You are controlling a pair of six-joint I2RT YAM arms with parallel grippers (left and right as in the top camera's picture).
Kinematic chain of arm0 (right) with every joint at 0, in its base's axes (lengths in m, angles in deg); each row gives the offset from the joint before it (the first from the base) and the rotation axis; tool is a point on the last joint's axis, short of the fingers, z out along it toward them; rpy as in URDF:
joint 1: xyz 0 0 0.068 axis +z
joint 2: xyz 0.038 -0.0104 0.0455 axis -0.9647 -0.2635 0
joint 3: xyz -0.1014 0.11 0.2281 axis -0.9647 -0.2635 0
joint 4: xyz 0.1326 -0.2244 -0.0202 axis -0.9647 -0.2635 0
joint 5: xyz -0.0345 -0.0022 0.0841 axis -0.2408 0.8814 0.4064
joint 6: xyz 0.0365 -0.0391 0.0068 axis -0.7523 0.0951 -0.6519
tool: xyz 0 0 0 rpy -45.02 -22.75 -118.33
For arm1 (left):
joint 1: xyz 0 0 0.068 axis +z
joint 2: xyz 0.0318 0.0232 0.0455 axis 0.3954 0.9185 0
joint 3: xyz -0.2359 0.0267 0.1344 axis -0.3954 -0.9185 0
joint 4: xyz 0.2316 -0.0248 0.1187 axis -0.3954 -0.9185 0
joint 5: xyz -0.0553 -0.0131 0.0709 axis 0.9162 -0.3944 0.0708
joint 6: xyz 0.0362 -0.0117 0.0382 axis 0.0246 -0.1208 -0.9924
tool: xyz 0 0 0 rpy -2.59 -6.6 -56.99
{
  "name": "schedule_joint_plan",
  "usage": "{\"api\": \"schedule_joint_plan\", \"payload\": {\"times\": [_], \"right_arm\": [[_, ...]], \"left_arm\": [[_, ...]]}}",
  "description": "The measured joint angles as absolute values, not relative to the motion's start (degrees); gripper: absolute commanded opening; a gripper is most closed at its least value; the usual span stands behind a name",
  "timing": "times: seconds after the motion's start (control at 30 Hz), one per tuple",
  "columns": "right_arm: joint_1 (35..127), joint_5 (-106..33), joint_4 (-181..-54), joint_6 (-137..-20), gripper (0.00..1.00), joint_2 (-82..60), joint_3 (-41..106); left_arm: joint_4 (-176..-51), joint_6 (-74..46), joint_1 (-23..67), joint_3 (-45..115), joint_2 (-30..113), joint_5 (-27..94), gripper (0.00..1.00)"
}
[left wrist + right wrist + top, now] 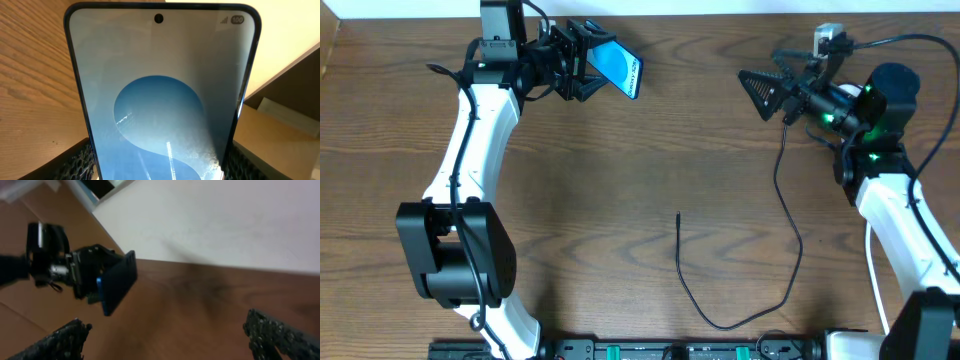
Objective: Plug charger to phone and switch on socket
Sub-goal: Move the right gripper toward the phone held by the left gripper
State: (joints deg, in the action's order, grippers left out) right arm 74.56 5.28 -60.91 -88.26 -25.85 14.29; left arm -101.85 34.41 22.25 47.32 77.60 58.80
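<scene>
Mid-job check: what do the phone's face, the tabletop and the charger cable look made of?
The phone face looks like glossy glass, with streaky reflections; its dark frame is unclear. The table looks like matte wood or laminate, grain visible. The charger cable seems flexible black plastic, lying in loose curves.

Lower end of the phone (160, 100) — beyond the left wrist view's bottom edge
</scene>
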Motion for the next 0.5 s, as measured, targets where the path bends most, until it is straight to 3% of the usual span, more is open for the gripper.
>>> {"api": "schedule_joint_plan", "payload": {"times": [0.2,0.5], "right_arm": [[76.9,5.2,-57.6,-102.6,0.99,-28.0,14.4],[84.3,2.7,-64.4,-101.6,0.98,-28.0,14.5]], "left_arm": [[-101.8,36.3,21.8,47.3,77.6,55.5,0.07],[-101.8,37.3,16.2,47.3,77.6,51.5,0.07]]}}
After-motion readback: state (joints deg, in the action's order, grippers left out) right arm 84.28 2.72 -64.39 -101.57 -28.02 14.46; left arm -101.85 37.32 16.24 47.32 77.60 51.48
